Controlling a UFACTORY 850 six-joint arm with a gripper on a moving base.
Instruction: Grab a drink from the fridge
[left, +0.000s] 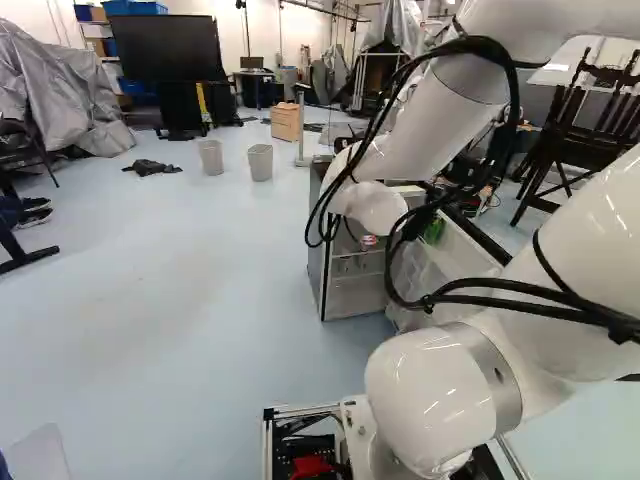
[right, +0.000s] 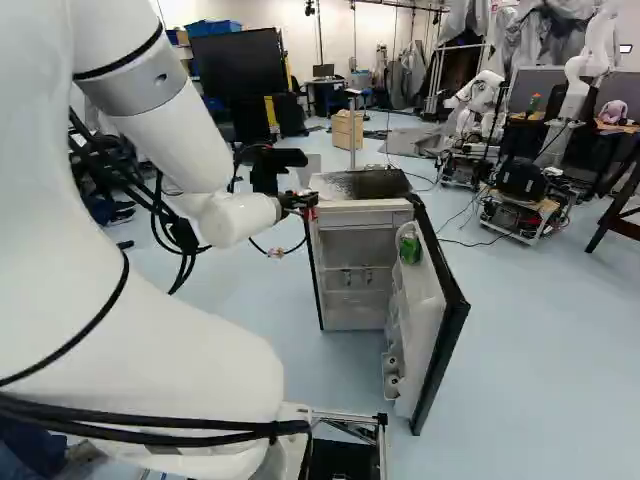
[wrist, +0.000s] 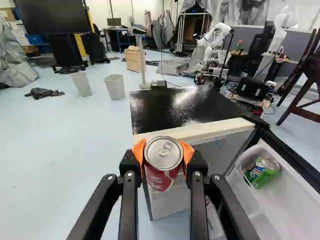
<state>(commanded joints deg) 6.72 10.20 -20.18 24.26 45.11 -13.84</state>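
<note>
Red can (wrist: 161, 175): outside, near the fridge's (wrist: 175, 107) top front edge | my pincer (wrist: 163, 154): closed on it from both sides | green can (wrist: 262, 173): in the rack of the open door (right: 425, 320) | done: I judge the grab complete | left: perhaps only backing off with it, door closing if wanted

Robotics lab, bit of a workshop feel. Tells: another robot (right: 480, 92) across the room, low equipment carts (right: 515, 215) near it, cable (right: 470, 243) trailing on the floor. Big black screen (right: 238, 68) on a stand, blue bins (left: 135, 7) on shelving, desk (wrist: 120, 28) with a small screen (wrist: 114, 22) behind. Grey sheets (left: 55, 80) draped over bulky stuff. Fridge (right: 360, 210) stands out on the smooth, pale blue floor (left: 200, 270).
</note>
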